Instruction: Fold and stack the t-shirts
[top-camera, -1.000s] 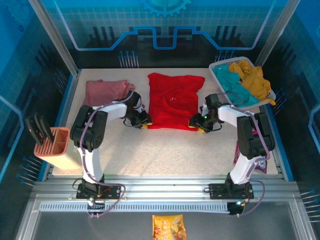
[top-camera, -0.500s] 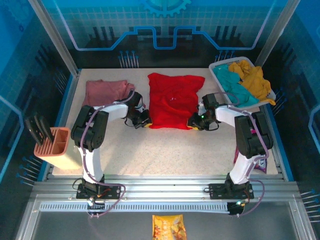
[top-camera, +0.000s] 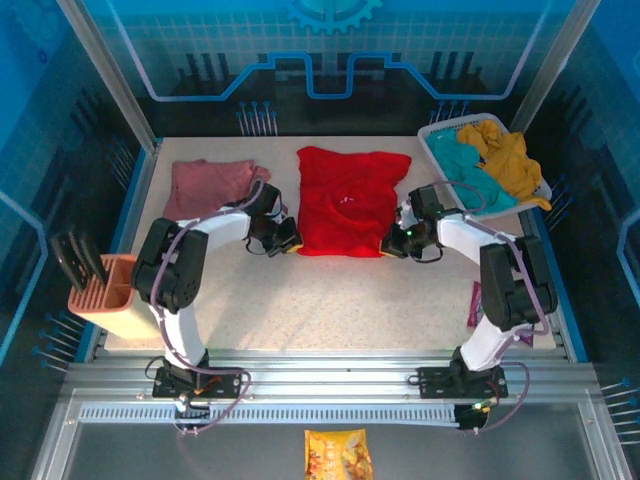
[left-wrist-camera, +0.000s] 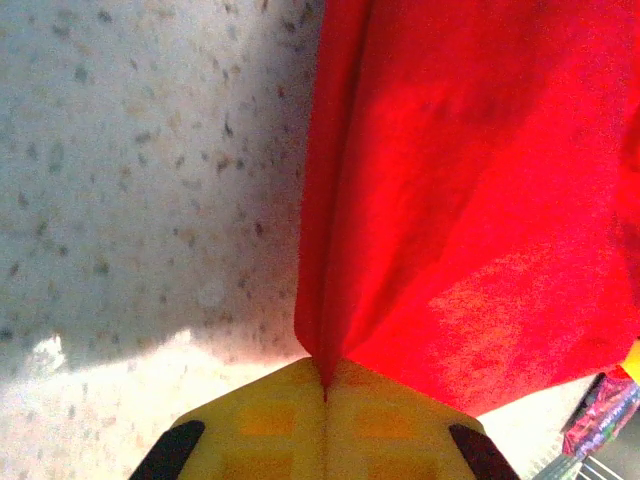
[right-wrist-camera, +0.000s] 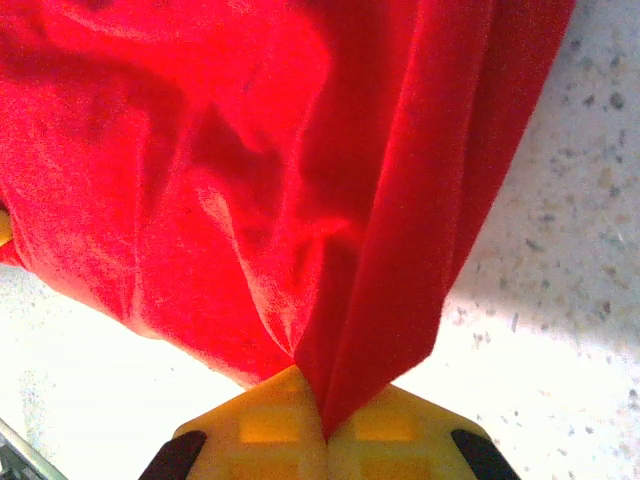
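Note:
A bright red t-shirt lies spread in the middle of the table. My left gripper is shut on its near left corner, and the red cloth is pinched between the yellow fingers. My right gripper is shut on the near right corner, with red cloth rising out of the closed yellow fingers. A dusty-pink t-shirt lies folded at the back left, away from both grippers.
A white basket with teal and yellow clothes stands at the back right. An orange holder with black tools sits at the left edge. A colourful packet lies by the right arm. Speckled table stretches in front of the shirt.
Both grippers have closed on the near corners of the red shirt, the right one a moment after the left. The near edge has lifted slightly.

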